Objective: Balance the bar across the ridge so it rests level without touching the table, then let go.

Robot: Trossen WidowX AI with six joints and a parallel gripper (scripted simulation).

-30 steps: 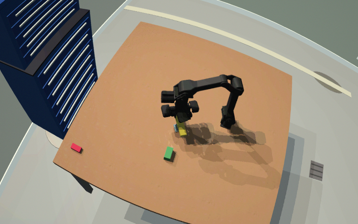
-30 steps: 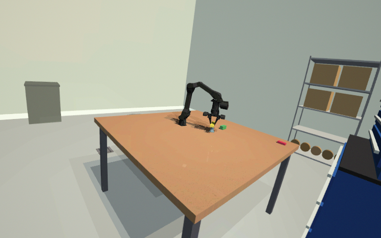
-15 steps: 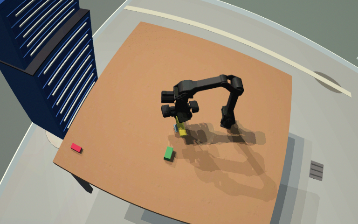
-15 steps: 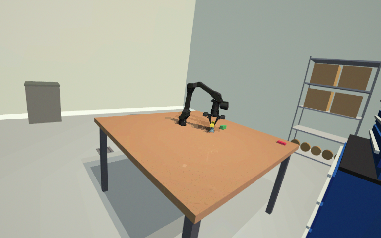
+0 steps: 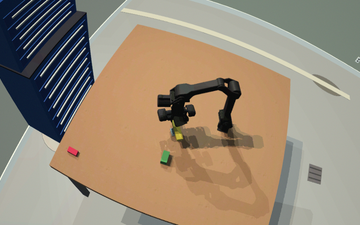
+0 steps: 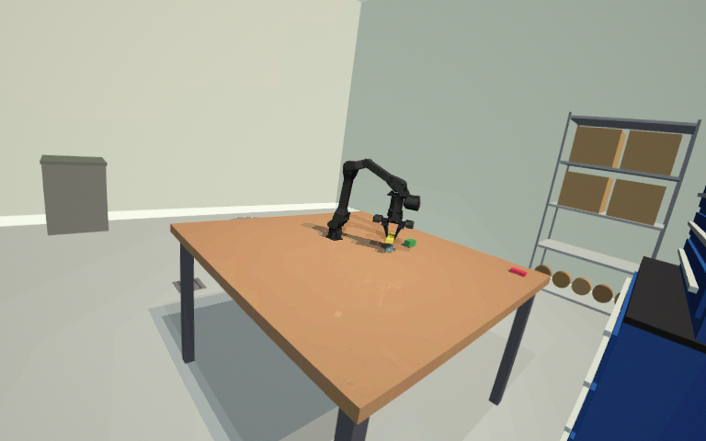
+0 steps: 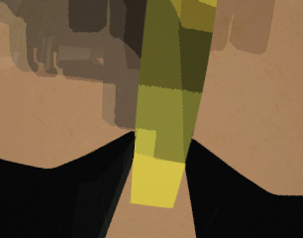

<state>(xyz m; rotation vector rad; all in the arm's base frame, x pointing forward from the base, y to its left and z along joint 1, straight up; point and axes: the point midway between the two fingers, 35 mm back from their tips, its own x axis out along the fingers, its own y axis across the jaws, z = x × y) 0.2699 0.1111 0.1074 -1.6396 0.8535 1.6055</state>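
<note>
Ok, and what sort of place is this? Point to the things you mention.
Probably a workshop or lab: a tall blue drawer cabinet with pale handles (image 5: 23,92) (image 6: 674,377), a grey metal shelf unit holding brown boxes (image 6: 632,124), and a black robot arm on a wooden-topped table (image 5: 126,83) (image 6: 291,284).

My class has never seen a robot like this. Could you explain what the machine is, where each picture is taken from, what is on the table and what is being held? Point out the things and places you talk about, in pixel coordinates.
The machine is one black jointed arm standing on a wooden table (image 5: 126,69) (image 6: 301,284). One picture looks down from above, one looks across from beyond a table corner, and one looks out from the arm's wrist. The arm's tool (image 5: 176,122) (image 6: 390,235) (image 7: 161,142) is closed on a yellow bar (image 5: 178,136) (image 6: 390,240) (image 7: 158,180). A small blue-grey piece (image 5: 172,131) (image 6: 389,249) stands beside or under it. A green block (image 5: 165,156) (image 6: 410,243) and a red block (image 5: 72,150) (image 6: 518,271) lie apart.
</note>
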